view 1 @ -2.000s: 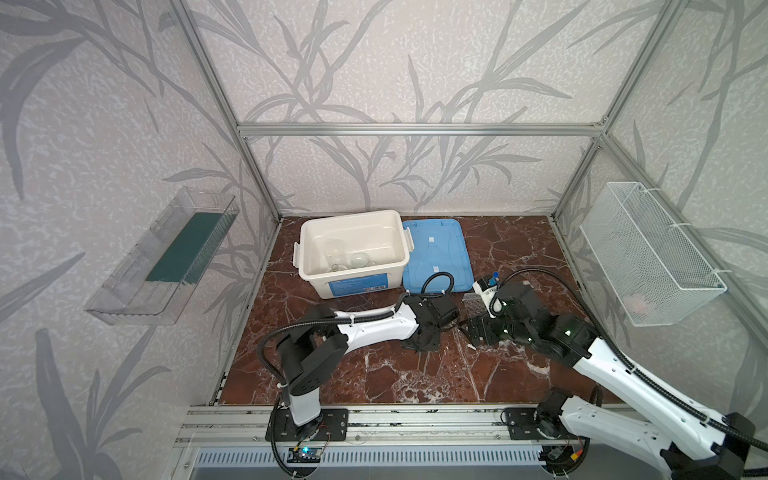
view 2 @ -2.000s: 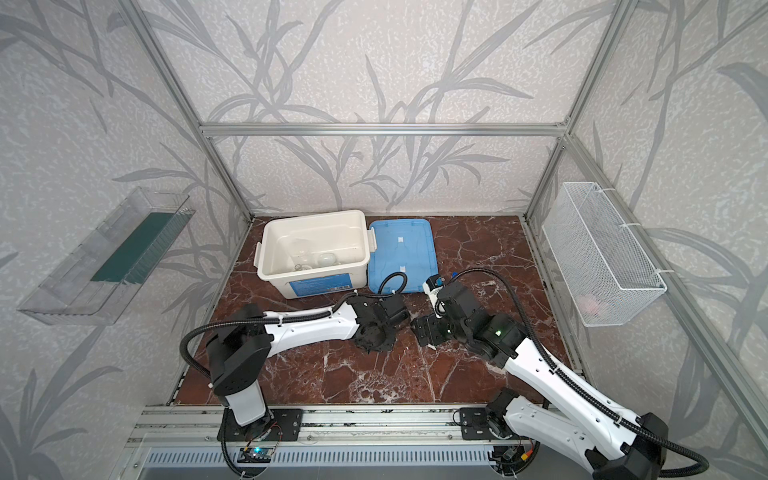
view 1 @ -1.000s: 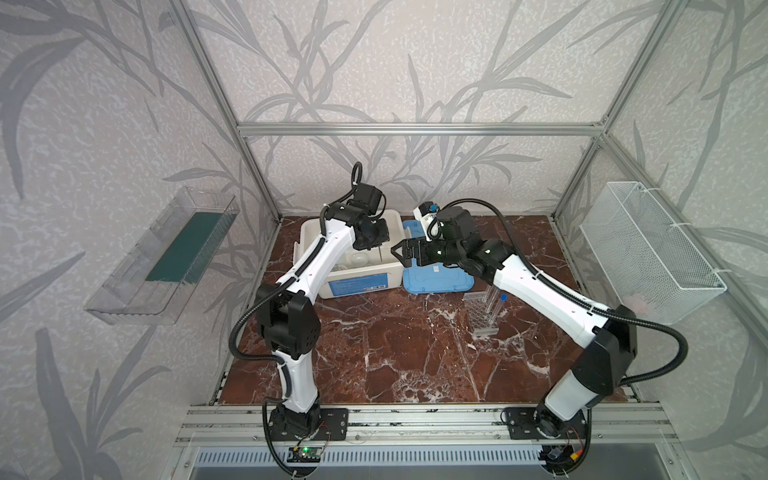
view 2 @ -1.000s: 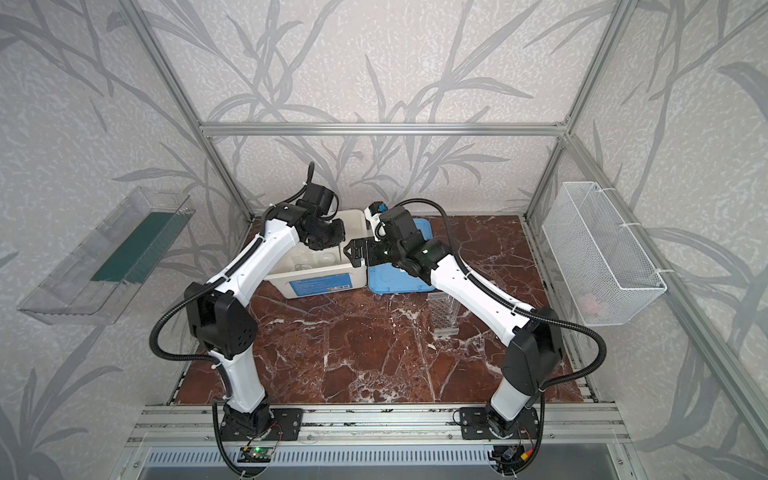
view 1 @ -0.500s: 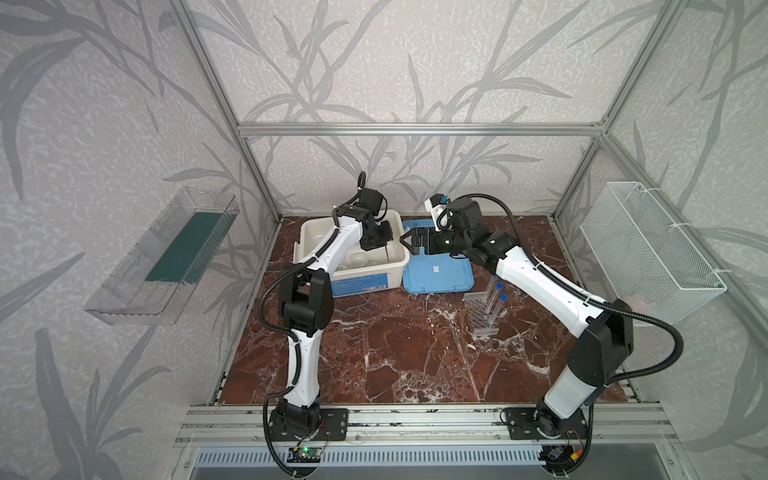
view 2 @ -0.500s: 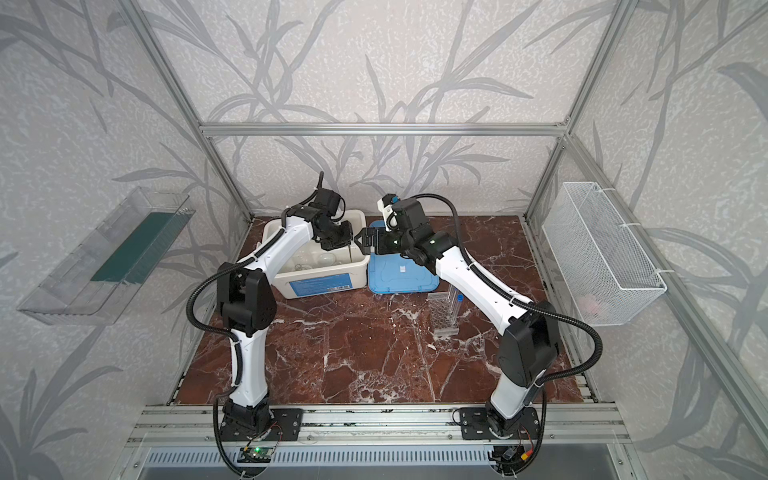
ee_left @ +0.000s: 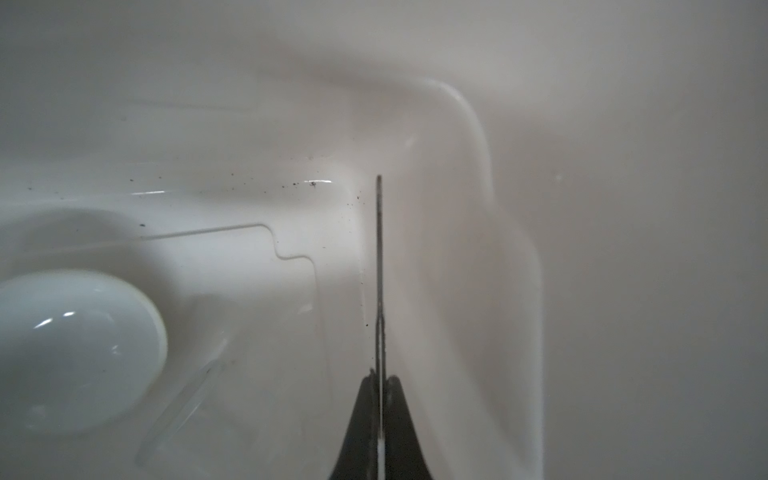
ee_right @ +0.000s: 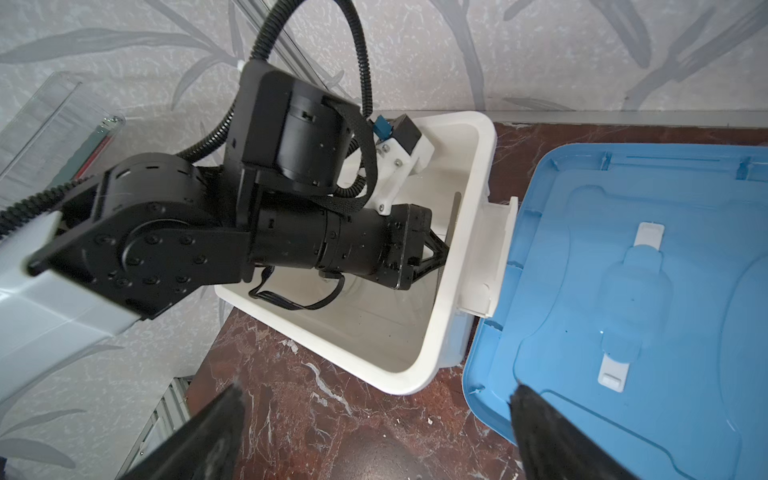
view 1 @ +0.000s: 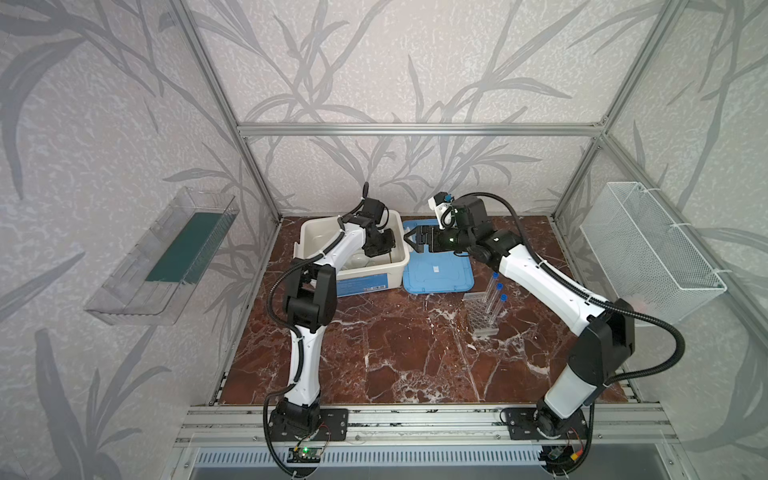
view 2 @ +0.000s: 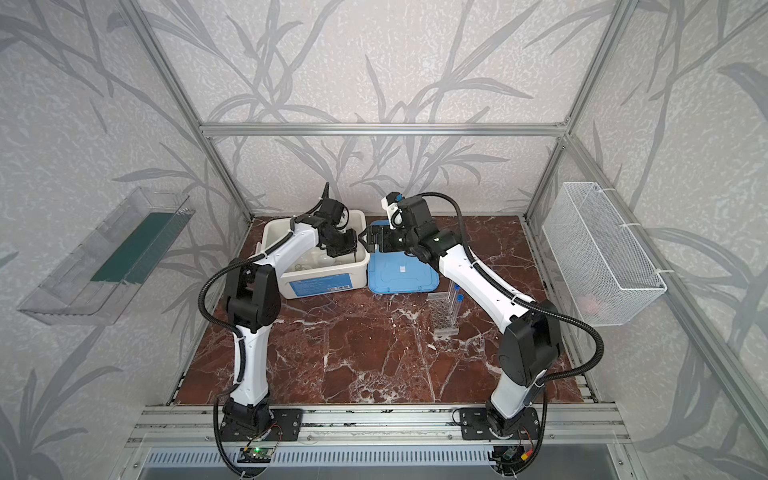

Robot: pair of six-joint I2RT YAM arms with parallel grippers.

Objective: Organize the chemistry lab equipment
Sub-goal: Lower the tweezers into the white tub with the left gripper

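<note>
One thin rod (ee_left: 379, 257) is inside the white tub (view 1: 357, 274), near a corner, clenched in the left pincer (ee_left: 380, 384); the left arm bends down into the tub. One white domed dish (ee_left: 75, 349) lies on the tub floor, plain only in the left wrist view. The right arm stretches toward the tub, the right pincer (view 1: 411, 242) released above the blue lid (view 1: 438, 272) beside the tub. In both top views three blue-capped tubes (view 1: 495, 299) stand in one clear rack (view 1: 478, 320) on the worktop (view 1: 395, 353), well apart from the tub.

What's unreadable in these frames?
Both top views: left arm hides most of the white tub's contents; the rest too small.
Left wrist: thin rod's held end hidden inside the left claw; clear item beside the white domed dish blurred.
Right wrist: right claw fingers blurred, cut by the frame edge.
</note>
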